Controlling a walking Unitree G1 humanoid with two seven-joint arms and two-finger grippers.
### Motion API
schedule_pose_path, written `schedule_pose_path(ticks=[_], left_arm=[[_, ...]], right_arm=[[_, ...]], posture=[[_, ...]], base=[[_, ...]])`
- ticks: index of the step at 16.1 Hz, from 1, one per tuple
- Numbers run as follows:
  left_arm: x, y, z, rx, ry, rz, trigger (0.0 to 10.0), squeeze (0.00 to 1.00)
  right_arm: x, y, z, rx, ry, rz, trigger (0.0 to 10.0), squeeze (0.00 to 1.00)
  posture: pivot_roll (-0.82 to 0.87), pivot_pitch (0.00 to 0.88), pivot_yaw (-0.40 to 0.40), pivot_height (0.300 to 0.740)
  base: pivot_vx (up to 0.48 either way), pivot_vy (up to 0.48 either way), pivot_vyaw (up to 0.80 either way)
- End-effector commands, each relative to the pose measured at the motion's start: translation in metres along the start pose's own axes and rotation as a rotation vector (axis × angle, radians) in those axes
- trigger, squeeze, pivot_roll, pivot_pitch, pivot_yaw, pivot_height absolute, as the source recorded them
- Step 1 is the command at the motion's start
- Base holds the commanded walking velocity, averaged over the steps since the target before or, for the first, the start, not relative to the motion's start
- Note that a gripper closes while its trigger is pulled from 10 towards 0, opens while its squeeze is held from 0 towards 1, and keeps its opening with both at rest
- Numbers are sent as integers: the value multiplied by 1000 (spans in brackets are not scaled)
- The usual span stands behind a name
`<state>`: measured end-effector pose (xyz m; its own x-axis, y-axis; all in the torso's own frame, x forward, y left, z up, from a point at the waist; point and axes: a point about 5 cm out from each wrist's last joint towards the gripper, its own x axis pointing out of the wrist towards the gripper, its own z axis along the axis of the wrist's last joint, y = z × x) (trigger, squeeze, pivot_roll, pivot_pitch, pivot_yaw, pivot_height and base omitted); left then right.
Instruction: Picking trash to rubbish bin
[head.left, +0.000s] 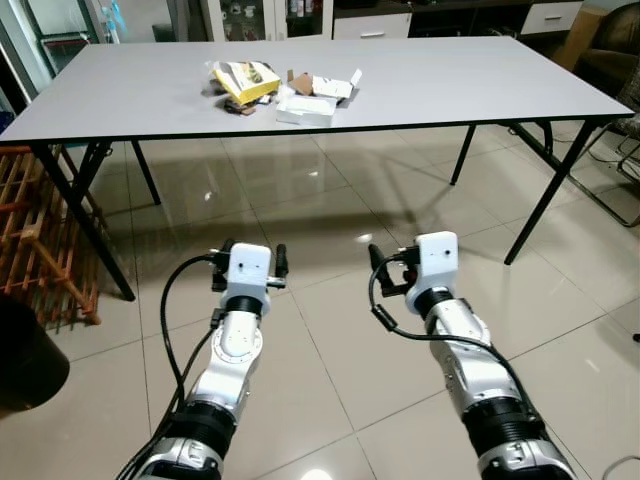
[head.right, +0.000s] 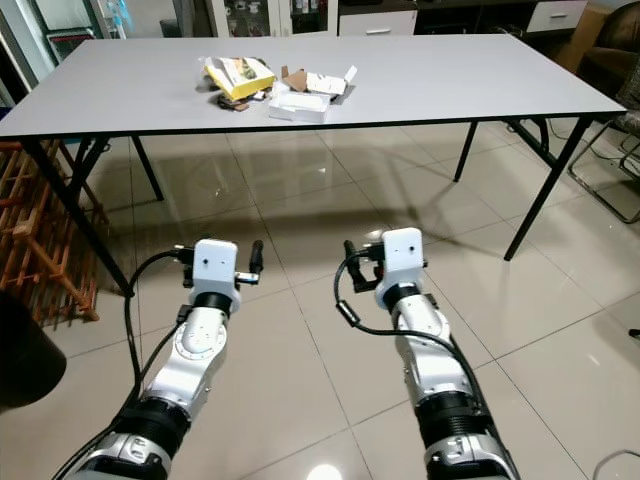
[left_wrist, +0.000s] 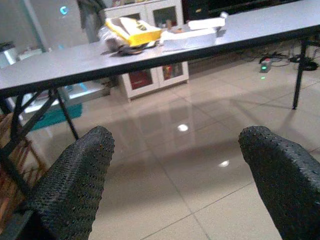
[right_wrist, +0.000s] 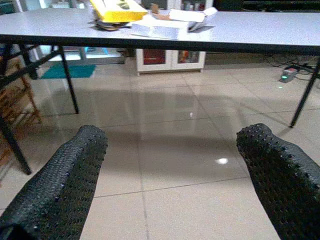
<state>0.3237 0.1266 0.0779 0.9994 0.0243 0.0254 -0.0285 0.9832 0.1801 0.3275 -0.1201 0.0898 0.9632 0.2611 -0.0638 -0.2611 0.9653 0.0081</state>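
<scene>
A heap of trash lies on the grey table (head.left: 470, 80), left of its middle: a yellow packet (head.left: 247, 80), a flat white box (head.left: 305, 110) and an opened white carton (head.left: 337, 88), with brown scraps between them. A dark rubbish bin (head.left: 25, 355) stands on the floor at my far left. Both arms reach forward at about table-top height over the tiled floor, well short of the table. My left gripper (head.left: 252, 260) and my right gripper (head.left: 408, 265) are open and hold nothing. The left wrist view looks between the fingers (left_wrist: 75, 185) at the tiled floor under the table; the right wrist view does too (right_wrist: 117, 9).
A wooden rack (head.left: 40, 230) stands by the table's left legs, beside the bin. A chair frame (head.left: 620, 150) is at the right. White cabinets (right_wrist: 170, 57) line the wall behind the table. Shiny tiled floor (head.left: 330, 210) lies between me and the table.
</scene>
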Motion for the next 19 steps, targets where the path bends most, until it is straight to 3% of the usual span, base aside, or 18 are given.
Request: schedule_pose_path(ticks=[1, 5, 16, 19], left_arm=[[1, 4, 1, -1, 3, 25, 10000, 0], [3, 6, 2, -4, 6, 35, 10000, 0], [6, 8, 5, 8, 4, 42, 10000, 0], [7, 9, 5, 12, 4, 47, 10000, 0]], right_arm=[[2, 5, 5, -19, -17, 26, 10000, 0], [1, 6, 4, -25, -13, 35, 10000, 0], [2, 8, 4, -24, -16, 41, 10000, 0], [2, 9, 5, -38, -18, 49, 10000, 0]], posture=[[24, 34, -8, 740], [19, 26, -3, 740], [21, 24, 1, 740], [21, 27, 1, 740]], base=[[292, 0, 0], [295, 0, 516], [295, 0, 0], [296, 0, 573]])
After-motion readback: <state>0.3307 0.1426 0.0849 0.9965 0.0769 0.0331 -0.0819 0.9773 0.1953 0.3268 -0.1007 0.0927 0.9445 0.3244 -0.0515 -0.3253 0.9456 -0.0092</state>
